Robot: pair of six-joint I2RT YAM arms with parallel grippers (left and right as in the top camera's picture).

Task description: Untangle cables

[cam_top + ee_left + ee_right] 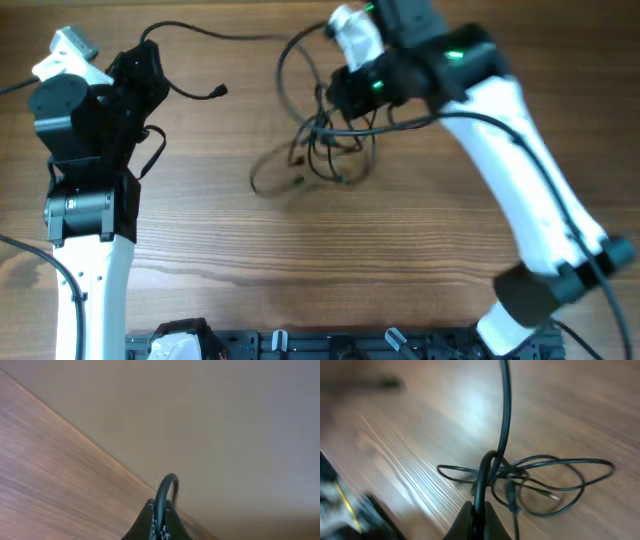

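Cables [325,148] tangled just beyond right tool [479,506], clamped on one strand, left tool [159,510] pinching another loop

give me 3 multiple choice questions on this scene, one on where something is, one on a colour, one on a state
1. Where does the tangle of cables lie?
A mid table, by the right gripper
B at the near edge
C off the wood entirely

2. What colour are the cables?
A white
B black
C red

3. The right gripper is
A wide open
B shut on nothing
C shut on a cable

Key: A, the loops lie just beneath that gripper; B, every cord is black; C, a cord is pinched between its fingers.
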